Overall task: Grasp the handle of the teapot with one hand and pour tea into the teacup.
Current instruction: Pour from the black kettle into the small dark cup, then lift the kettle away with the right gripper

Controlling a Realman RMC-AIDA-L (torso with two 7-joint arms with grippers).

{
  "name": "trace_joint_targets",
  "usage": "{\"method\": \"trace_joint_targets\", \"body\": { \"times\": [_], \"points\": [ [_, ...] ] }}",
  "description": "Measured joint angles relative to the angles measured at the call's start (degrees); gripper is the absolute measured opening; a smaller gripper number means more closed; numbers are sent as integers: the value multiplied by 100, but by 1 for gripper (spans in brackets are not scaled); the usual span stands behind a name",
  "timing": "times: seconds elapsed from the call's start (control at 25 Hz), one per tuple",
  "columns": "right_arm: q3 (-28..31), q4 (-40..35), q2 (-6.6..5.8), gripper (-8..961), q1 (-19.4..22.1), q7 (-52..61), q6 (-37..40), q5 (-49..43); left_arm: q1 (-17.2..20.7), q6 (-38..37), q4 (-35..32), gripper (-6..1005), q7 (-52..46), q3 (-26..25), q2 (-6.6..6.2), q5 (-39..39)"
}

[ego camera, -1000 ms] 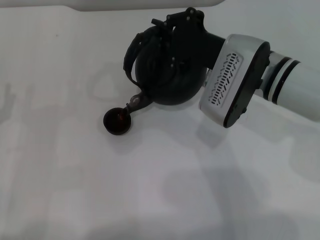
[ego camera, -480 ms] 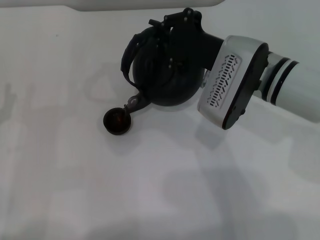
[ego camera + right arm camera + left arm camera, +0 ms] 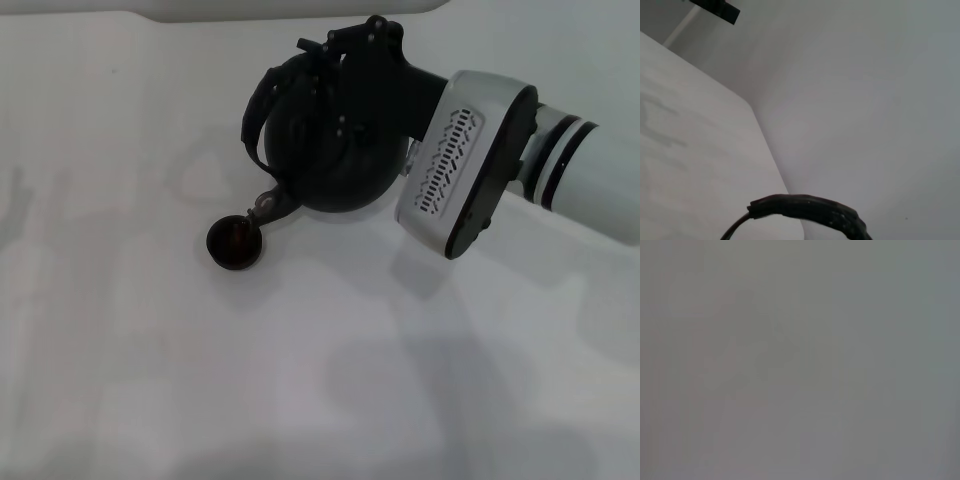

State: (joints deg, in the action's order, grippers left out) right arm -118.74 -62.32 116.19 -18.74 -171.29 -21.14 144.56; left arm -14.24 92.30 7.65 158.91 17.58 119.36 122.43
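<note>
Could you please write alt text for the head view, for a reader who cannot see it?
The right gripper holds the black teapot tilted by its handle, spout down over the small dark teacup on the white table. The left arm is out of view.

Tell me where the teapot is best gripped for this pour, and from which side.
Grip the teapot by its arched handle, coming from the side opposite the spout, as the right gripper does. The loop stands clear of the round body, and that leaves the spout free over the teacup.
</note>
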Motion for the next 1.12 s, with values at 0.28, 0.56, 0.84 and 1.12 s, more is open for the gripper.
{"method": "trace_joint_targets", "body": {
  "times": [0.28, 0.56, 0.84, 1.12],
  "points": [
    [6, 24, 0, 106, 49, 6, -29, 207, 0, -3, 0, 886, 0, -13, -6, 0],
    [34, 170, -1, 106, 101, 46, -241, 687, 0, -2, -26, 885, 0, -18, -9, 0],
    [27, 360, -9, 107, 148, 60, -474, 1211, 0, -2, -47, 886, 0, -18, -17, 0],
    [44, 449, -12, 107, 234, 390, -583, 1465, -9, -24, -53, 885, 0, -17, -25, 0]
  ]
}}
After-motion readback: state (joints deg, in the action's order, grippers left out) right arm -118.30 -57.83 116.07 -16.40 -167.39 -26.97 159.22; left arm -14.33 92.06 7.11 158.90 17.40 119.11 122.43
